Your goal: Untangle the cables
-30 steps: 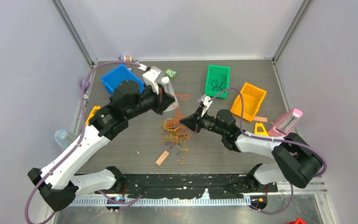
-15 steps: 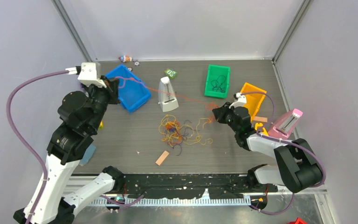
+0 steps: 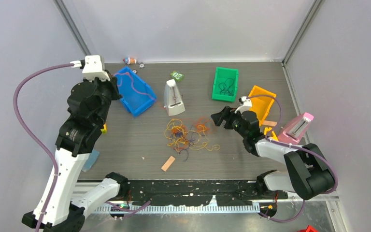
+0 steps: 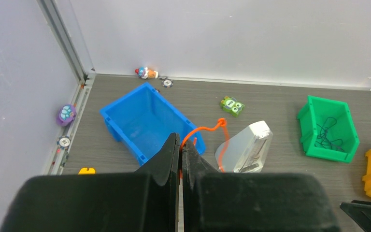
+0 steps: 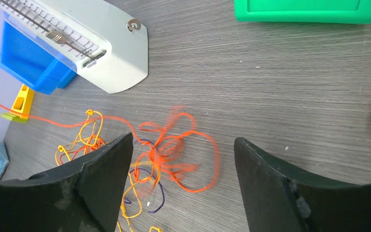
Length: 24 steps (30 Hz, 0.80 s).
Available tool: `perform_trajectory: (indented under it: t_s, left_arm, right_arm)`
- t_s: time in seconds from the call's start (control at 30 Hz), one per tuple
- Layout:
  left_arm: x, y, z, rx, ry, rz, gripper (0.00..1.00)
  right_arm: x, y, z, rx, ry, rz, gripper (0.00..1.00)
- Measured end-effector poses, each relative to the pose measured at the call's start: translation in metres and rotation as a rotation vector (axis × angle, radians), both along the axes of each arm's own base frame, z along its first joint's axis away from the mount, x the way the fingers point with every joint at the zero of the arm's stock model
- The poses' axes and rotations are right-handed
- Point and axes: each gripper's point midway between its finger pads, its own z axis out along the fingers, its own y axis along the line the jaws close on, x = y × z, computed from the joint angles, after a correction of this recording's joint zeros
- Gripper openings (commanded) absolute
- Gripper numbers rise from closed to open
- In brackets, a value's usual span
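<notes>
Cables (image 3: 186, 135) lie in a loose tangle mid-bench, just nearward of the white metronome (image 3: 174, 98). My left gripper (image 3: 115, 89) is raised at the blue bin (image 3: 145, 99) toward the far-left corner. A thin strand (image 3: 135, 89) crosses the bin from it. Grip unreadable from above. My right gripper (image 3: 221, 117) is low beside the tangle's right side, jaws apparently apart.

Left gripper (image 4: 180, 145): carried high on an upright, extended arm, jaws pressed together on an orange cable (image 4: 207, 128). Right gripper (image 5: 183, 145): held low, angled downward, jaws spread wide apart.
</notes>
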Motion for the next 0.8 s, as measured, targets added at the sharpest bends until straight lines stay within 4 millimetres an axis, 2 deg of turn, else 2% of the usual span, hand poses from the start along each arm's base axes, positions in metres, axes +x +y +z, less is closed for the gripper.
perform_trajectory:
  t_s: [0.2, 0.37, 0.5, 0.6, 0.7, 0.8]
  left_arm:
    - [0.003, 0.008, -0.004, -0.033, 0.017, 0.016, 0.00]
    - [0.003, -0.006, -0.006, -0.062, 0.023, -0.060, 0.00]
    - [0.003, -0.012, -0.009, -0.064, 0.032, -0.095, 0.00]
    - [-0.001, -0.015, -0.002, -0.070, 0.021, -0.119, 0.00]
    - [-0.009, -0.020, 0.019, -0.088, -0.009, -0.158, 0.00]
    - [-0.020, -0.025, 0.050, -0.116, -0.071, -0.204, 0.00]
  right_arm:
    - [-0.003, 0.006, 0.001, 0.002, -0.004, 0.040, 0.87]
    - [-0.010, 0.027, 0.005, 0.012, -0.026, 0.155, 0.83]
    - [-0.023, 0.063, 0.021, -0.020, -0.100, 0.315, 0.82]
    - [-0.040, 0.100, 0.039, -0.073, -0.198, 0.462, 0.81]
    - [-0.055, 0.140, 0.061, -0.125, -0.296, 0.593, 0.81]
    - [-0.055, 0.171, 0.076, -0.166, -0.369, 0.661, 0.81]
